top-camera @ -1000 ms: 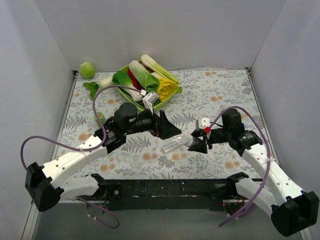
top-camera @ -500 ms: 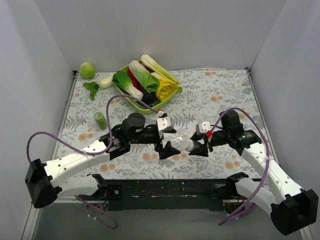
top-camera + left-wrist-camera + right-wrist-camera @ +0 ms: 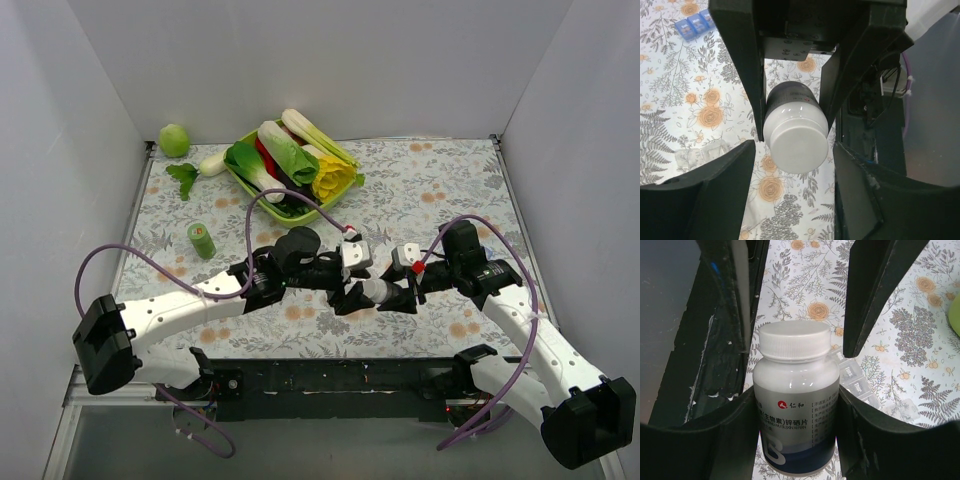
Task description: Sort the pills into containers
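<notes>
A white pill bottle (image 3: 380, 290) with a grey and blue label (image 3: 795, 410) lies level above the table, my right gripper (image 3: 398, 293) shut on its body (image 3: 796, 390). My left gripper (image 3: 355, 292) meets it from the left, and its fingers close in on both sides of the white screw cap (image 3: 797, 145). The containers, a clear organiser strip (image 3: 856, 382) with day labels, lie on the floral cloth just under the bottle. The strip also shows faintly in the left wrist view (image 3: 695, 155). No loose pills show.
A green tray (image 3: 322, 210) of vegetables stands at the back centre. A green ball (image 3: 174, 139) sits in the far left corner, with a white radish (image 3: 210, 162) near it. A small green cylinder (image 3: 202, 240) stands just beyond my left arm. Small blue boxes (image 3: 692, 22) lie on the cloth.
My left arm moved a little right, down and back toward me to the bottle's cap, and its jaws narrowed around the cap. The right arm and bottle barely moved.
</notes>
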